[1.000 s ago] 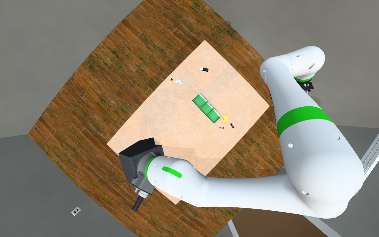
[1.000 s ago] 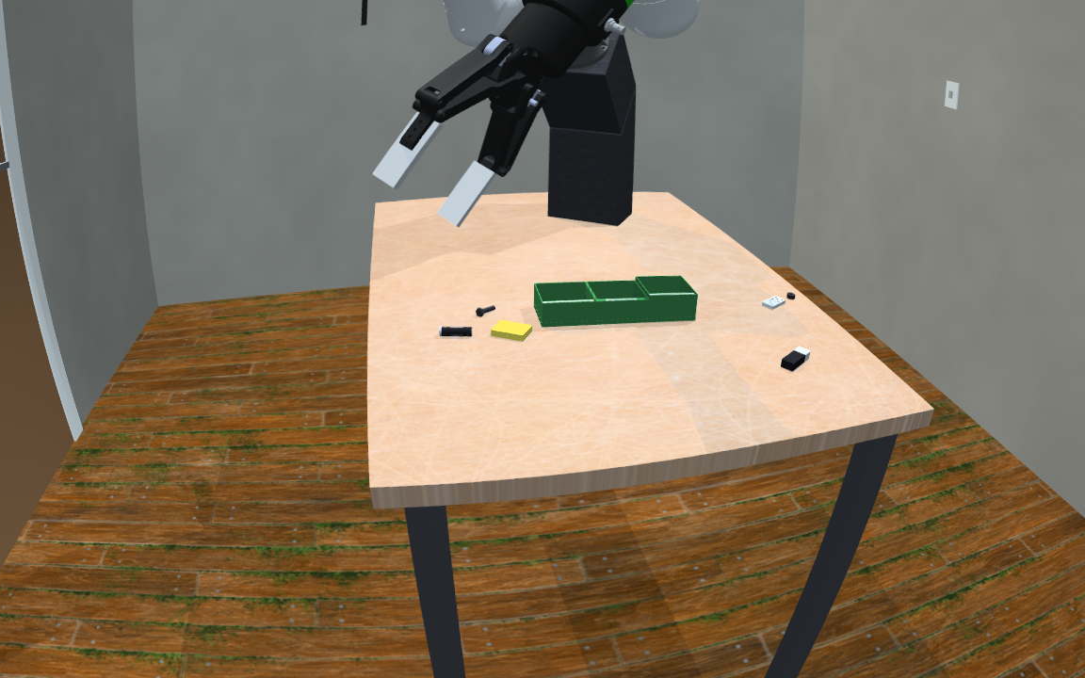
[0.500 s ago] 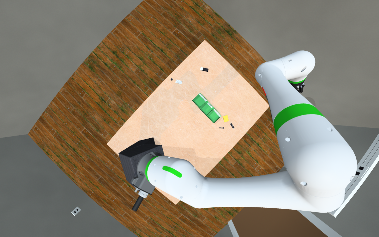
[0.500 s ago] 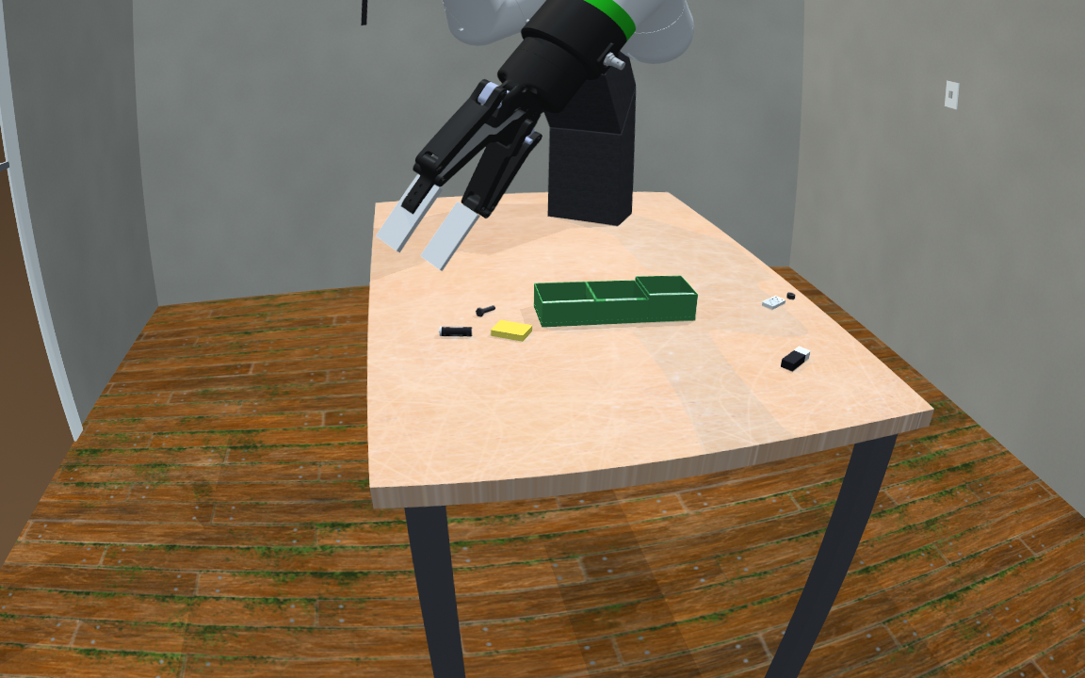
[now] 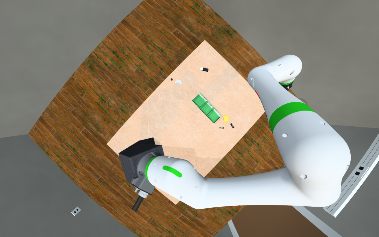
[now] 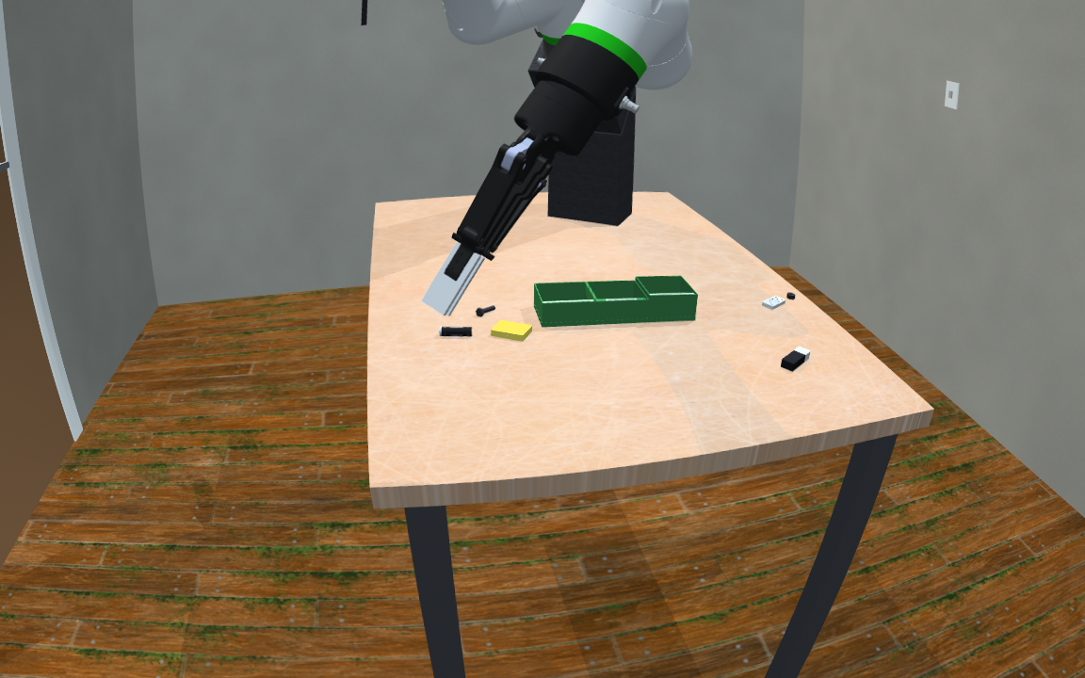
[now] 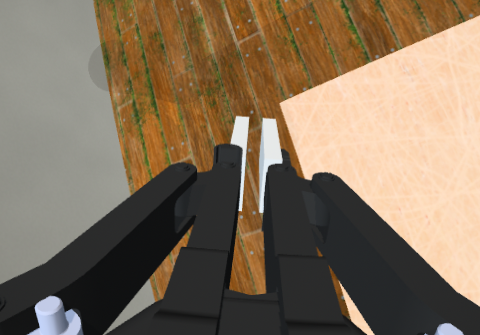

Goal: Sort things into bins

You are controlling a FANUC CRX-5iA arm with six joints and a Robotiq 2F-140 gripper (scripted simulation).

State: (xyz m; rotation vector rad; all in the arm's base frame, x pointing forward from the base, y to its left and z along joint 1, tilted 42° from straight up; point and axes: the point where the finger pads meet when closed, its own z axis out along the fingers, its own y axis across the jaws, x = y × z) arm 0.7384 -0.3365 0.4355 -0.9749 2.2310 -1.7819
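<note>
A green bin with three compartments (image 6: pixel 614 300) stands near the middle of the table and also shows in the top view (image 5: pixel 206 107). To its left lie a yellow block (image 6: pixel 510 330), a black bolt (image 6: pixel 485 311) and a small black piece (image 6: pixel 455 330). At the right lie a small white plate (image 6: pixel 773 301), a tiny black round part (image 6: pixel 790 296) and a black-and-white block (image 6: pixel 795 359). My gripper (image 6: pixel 444 295) hangs in the air, tilted down. In the wrist view (image 7: pixel 254 129) it is shut and empty, over the table's edge and the floor. The bin labels are too small to read.
A black box at the base of my arm stands on the far end of the table. My white arm (image 5: pixel 243 188) reaches over the table's corner in the top view. Wooden floor surrounds the table, and a door stands at the left.
</note>
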